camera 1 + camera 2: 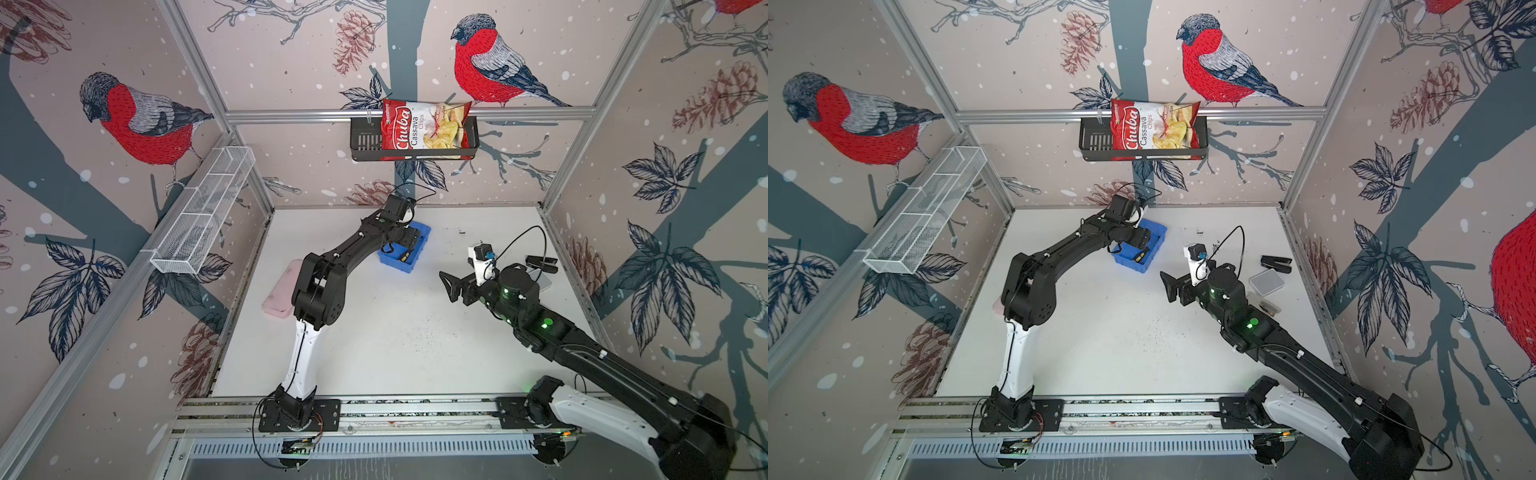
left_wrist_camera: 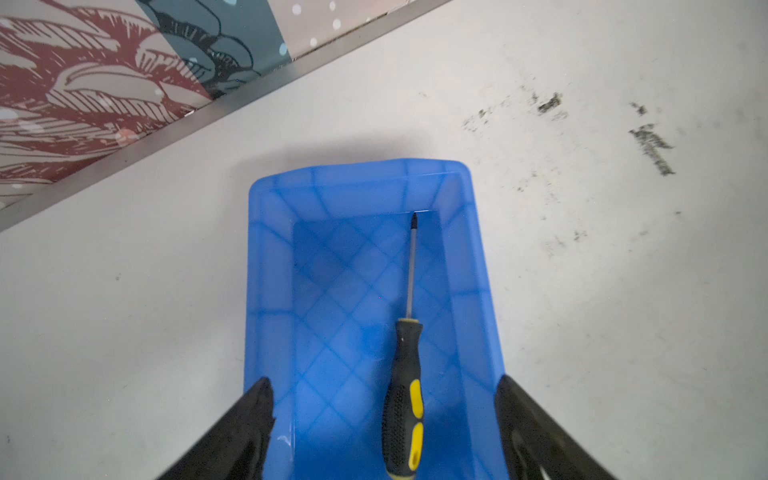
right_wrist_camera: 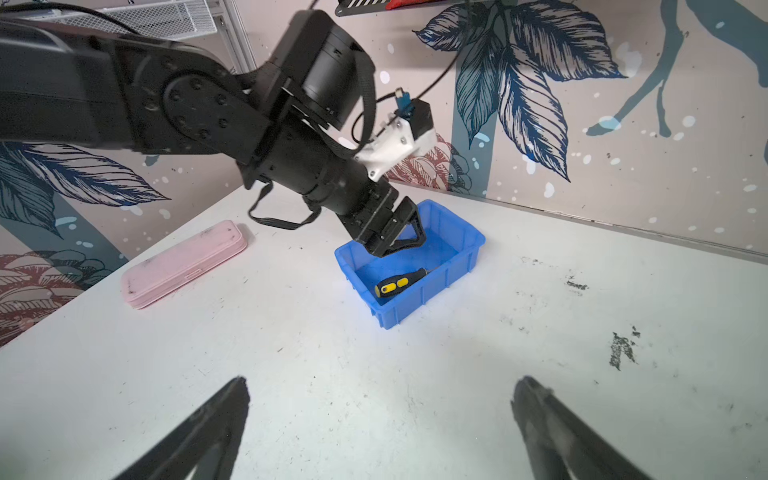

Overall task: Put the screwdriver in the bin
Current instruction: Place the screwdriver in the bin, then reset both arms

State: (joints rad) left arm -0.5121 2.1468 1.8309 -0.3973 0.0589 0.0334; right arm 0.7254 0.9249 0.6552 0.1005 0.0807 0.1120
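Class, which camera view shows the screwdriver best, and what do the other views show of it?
The left wrist view: the whole screwdriver shows large, tip to handle, lying in the bin. The right wrist view shows it smaller, mainly the black-and-yellow handle. Both top views show the screwdriver only as a tiny speck.

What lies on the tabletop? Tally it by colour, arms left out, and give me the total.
Blue: 1, bin
Black and yellow: 1, screwdriver, inside the bin
Pink: 1, case
Black: 1, stapler
Grey: 1, lidded box
Total: 5. A small clear thing beside the lidded box is too indistinct to count.
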